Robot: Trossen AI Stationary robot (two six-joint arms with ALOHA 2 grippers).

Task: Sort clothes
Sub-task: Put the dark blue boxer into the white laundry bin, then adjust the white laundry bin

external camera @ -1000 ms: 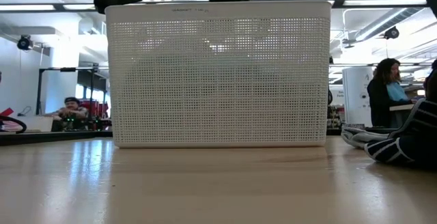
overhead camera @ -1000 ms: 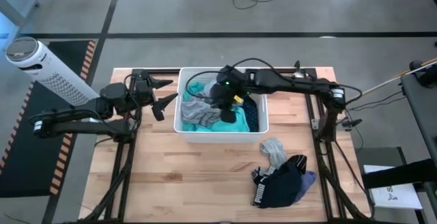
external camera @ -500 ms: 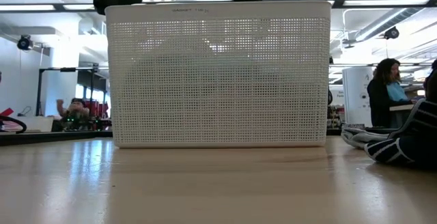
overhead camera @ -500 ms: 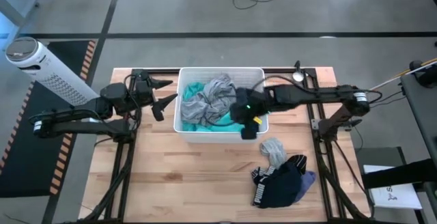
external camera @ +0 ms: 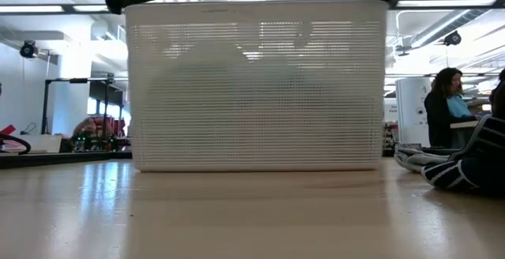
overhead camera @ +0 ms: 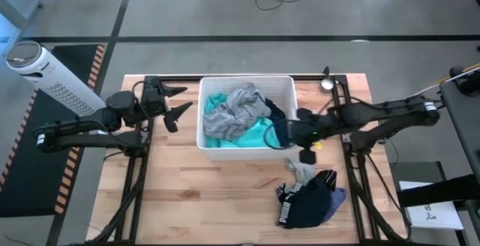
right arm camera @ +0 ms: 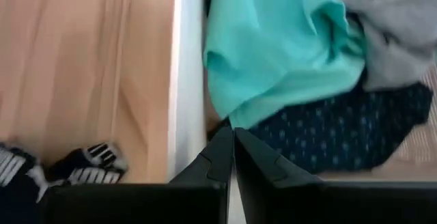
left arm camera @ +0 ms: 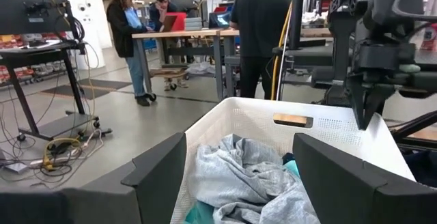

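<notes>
Clothes — a grey garment over a teal one — fill the white bin mid-table. The right gripper, fingers pressed together and empty, hangs over the bin's right front corner, near a dark pile. The left gripper waits spread wide, just left of the bin.

The closed end effector hangs over the bin's white wall, beside teal fabric.
</notes>
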